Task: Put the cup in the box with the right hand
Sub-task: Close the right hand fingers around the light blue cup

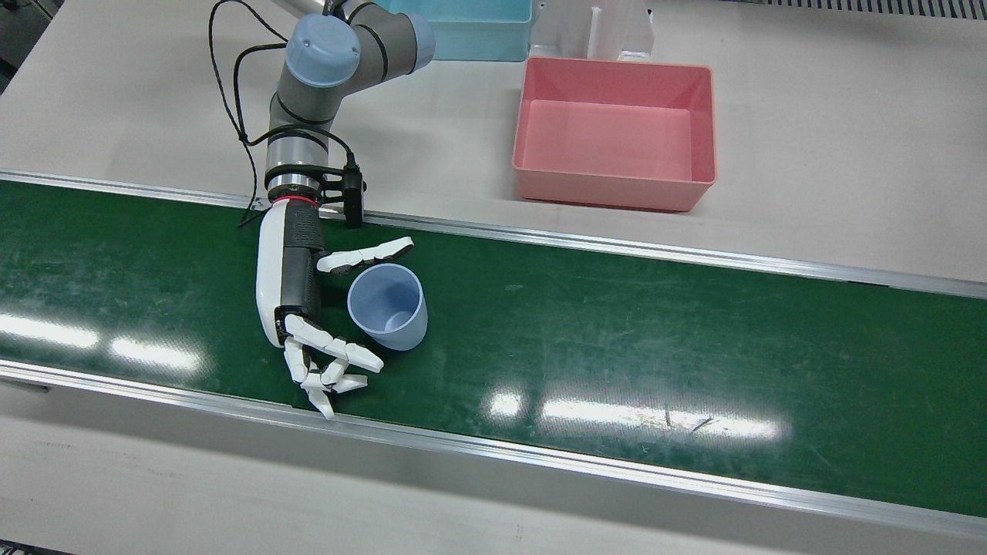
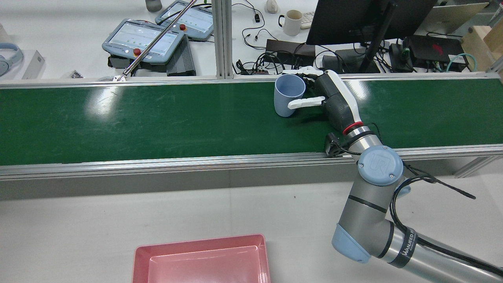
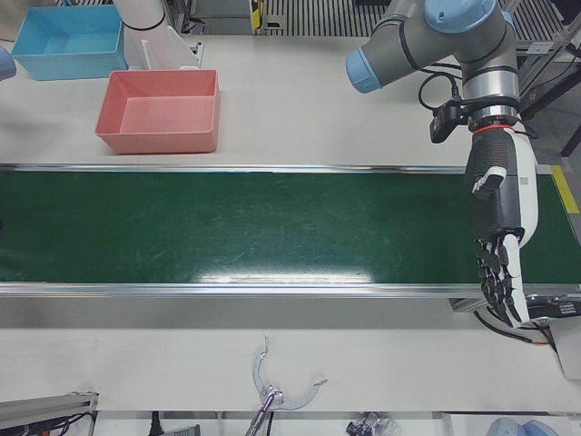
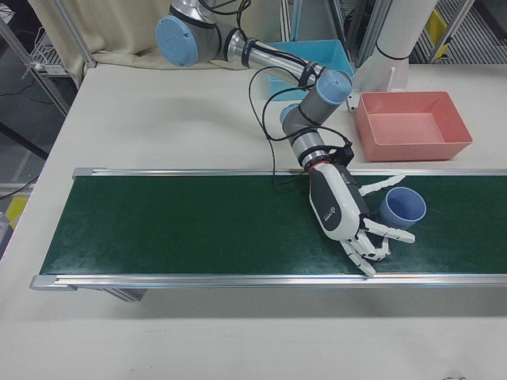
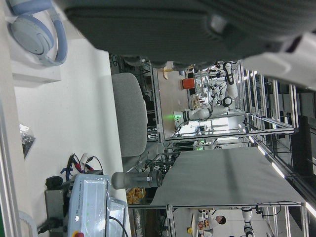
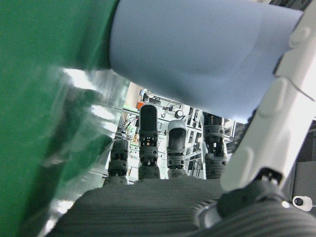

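Spread right hand (image 1: pixel 308 308) flanks the upright empty blue cup (image 1: pixel 388 306); pink box (image 1: pixel 614 132) sits empty

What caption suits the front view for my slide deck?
Right robot hand open around an upright blue cup on the green conveyor belt, pink box empty behind.

cup (image 1: pixel 387 307) on belt (image 1: pixel 617 347) | right hand (image 1: pixel 308 308) beside cup | box (image 1: pixel 614 131) behind belt

Green conveyor belt (image 1: pixel 617 339) runs across my pale table (image 1: pixel 833 116), aluminium rails on both edges. One light-blue cup (image 1: pixel 387 306) stands upright on the belt. On the table beyond the belt: a pink box (image 1: pixel 614 132), a blue bin (image 1: pixel 478 35) behind it.
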Controlling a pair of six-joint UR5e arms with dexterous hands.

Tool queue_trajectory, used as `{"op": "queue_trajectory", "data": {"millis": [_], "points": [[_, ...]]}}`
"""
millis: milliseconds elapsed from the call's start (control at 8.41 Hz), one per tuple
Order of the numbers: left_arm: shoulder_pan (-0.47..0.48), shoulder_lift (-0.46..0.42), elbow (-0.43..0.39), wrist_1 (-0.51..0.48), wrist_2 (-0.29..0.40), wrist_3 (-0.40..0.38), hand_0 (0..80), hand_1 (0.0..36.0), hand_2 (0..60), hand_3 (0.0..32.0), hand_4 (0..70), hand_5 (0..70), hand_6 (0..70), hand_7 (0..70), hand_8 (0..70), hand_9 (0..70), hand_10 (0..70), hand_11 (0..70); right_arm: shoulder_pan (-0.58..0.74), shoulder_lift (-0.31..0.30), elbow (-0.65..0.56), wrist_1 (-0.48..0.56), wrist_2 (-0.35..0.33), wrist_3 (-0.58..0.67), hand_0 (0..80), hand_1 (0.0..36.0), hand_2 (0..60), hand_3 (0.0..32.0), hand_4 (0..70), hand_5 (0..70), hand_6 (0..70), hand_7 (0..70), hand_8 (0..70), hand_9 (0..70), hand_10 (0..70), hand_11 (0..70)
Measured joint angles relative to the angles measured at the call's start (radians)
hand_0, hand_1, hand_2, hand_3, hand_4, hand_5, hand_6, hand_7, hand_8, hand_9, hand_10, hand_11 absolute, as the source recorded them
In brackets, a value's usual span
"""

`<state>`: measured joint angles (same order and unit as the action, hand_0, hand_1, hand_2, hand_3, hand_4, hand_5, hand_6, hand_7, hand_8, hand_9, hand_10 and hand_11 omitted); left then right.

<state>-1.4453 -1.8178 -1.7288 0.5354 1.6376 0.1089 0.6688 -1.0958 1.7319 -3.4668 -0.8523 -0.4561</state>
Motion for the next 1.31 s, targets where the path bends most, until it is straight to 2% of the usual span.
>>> {"op": "queue_trajectory", "data": {"millis": [594, 1070, 1189, 1308], "points": [[0.000, 0.000, 0.000, 0.000, -0.001, 0.000, 0.0, 0.0, 0.0, 0.0, 0.0, 0.0, 0.0, 0.0, 0.0, 0.0, 0.0, 0.0, 0.000, 0.006, 0.003, -0.001, -0.002, -0.006, 52.7, 10.3, 0.0, 6.0, 31.8, 6.8, 14.5, 70.0, 26.6, 39.7, 10.7, 15.8], [0.000, 0.000, 0.000, 0.000, -0.001, 0.000, 0.0, 0.0, 0.0, 0.0, 0.0, 0.0, 0.0, 0.0, 0.0, 0.0, 0.0, 0.0, -0.001, 0.008, 0.002, -0.002, -0.002, -0.019, 53.5, 11.0, 0.0, 4.8, 33.0, 7.1, 15.0, 70.0, 27.5, 40.7, 11.4, 17.0], [0.000, 0.000, 0.000, 0.000, 0.000, 0.000, 0.0, 0.0, 0.0, 0.0, 0.0, 0.0, 0.0, 0.0, 0.0, 0.0, 0.0, 0.0, -0.001, 0.010, 0.001, -0.002, -0.002, -0.022, 56.3, 14.0, 0.0, 3.6, 33.6, 8.1, 15.6, 70.0, 28.4, 41.8, 12.0, 18.1], [0.000, 0.000, 0.000, 0.000, 0.000, 0.000, 0.0, 0.0, 0.0, 0.0, 0.0, 0.0, 0.0, 0.0, 0.0, 0.0, 0.0, 0.0, -0.001, 0.015, 0.001, -0.002, -0.002, -0.026, 61.9, 18.8, 0.0, 1.2, 34.8, 9.6, 16.5, 70.0, 29.6, 43.0, 12.8, 19.7]]}}
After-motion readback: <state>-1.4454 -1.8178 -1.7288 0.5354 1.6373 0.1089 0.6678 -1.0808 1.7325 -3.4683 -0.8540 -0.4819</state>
